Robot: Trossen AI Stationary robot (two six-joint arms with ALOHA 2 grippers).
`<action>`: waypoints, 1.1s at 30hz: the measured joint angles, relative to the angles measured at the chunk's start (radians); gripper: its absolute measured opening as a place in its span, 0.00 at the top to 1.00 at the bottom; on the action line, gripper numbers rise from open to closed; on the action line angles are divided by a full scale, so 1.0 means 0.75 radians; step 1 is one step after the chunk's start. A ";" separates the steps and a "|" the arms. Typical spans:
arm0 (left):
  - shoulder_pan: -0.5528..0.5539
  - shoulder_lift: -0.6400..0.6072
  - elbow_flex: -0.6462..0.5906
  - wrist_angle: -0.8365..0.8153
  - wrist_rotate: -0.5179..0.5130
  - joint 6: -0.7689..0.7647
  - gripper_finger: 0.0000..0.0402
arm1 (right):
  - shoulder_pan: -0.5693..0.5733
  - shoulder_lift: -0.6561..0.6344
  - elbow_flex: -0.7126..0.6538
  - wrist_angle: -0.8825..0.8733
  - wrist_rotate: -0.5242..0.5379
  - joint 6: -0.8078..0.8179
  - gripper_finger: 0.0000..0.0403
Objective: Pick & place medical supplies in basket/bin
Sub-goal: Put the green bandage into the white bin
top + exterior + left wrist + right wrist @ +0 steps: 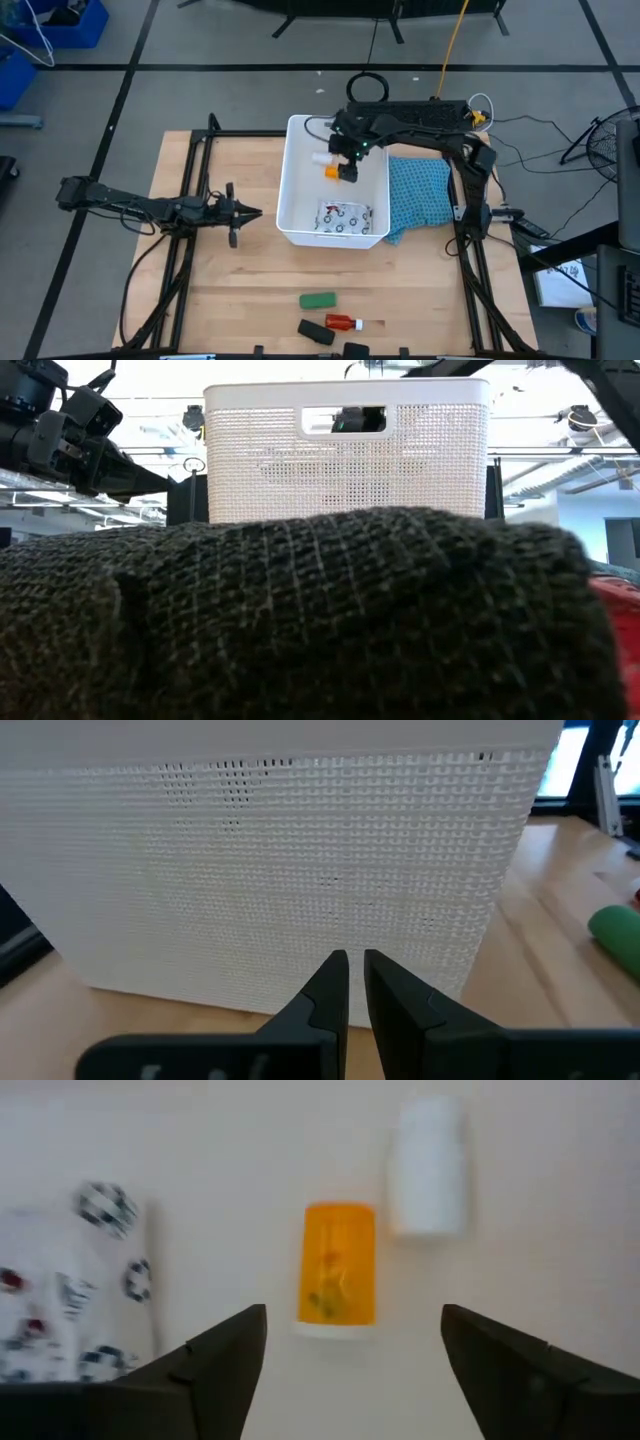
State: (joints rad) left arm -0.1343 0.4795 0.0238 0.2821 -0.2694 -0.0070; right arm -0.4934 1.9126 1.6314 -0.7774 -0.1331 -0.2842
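The white bin (284, 185) stands mid-table. On its floor lie the orange pill bottle (338, 1265), the small white bottle (428, 1170) and the patterned packet (60, 1300). My right gripper (355, 1350) hangs open over the bin, one finger on either side of the orange bottle, above it and apart from it. My left gripper (355, 970) is shut, left of the bin's wall (300, 870), touching nothing. Near the table's near edge lie the green block (318, 299), the red white-capped tube (343, 322) and the black block (315, 331).
A blue cloth (420, 195) lies against the bin's right side. A dark mesh-textured object (300, 620) sits right in front of the low camera and hides most of the table. Bare wood shows between my left gripper and the near-edge items.
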 joint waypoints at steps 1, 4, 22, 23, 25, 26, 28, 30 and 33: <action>0.000 0.000 0.000 0.001 -0.004 0.018 0.90 | 0.004 -0.041 0.000 0.003 0.000 0.013 0.30; 0.000 0.000 0.000 0.013 -0.030 0.056 0.90 | 0.020 -0.185 0.000 0.004 0.000 0.020 0.36; 0.000 -0.015 0.000 0.117 -0.008 0.136 0.99 | 0.515 -1.351 -0.777 0.507 -0.232 0.265 0.97; 0.000 -0.015 0.000 0.118 -0.011 0.136 0.99 | 0.555 -1.424 -0.863 0.586 -0.207 0.287 0.98; 0.000 -0.015 0.000 0.124 -0.012 0.134 0.99 | 0.617 -1.568 -1.038 0.732 -0.167 0.321 0.99; 0.000 -0.015 0.000 0.127 -0.011 0.129 0.99 | 0.637 -1.632 -1.117 0.790 -0.143 0.342 1.00; 0.000 -0.015 0.000 0.134 -0.011 0.116 0.99 | 0.667 -1.755 -1.270 0.871 -0.083 0.380 0.99; 0.000 -0.015 0.000 0.136 -0.006 0.111 0.99 | 0.681 -1.856 -1.401 0.939 -0.057 0.408 1.00; 0.000 -0.015 0.000 0.149 0.000 0.088 0.99 | 0.699 -1.975 -1.551 1.039 -0.070 0.410 1.00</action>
State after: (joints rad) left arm -0.1341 0.4680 0.0238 0.3938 -0.2691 0.0594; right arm 0.0311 0.4312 0.4681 0.0017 -0.1852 0.0237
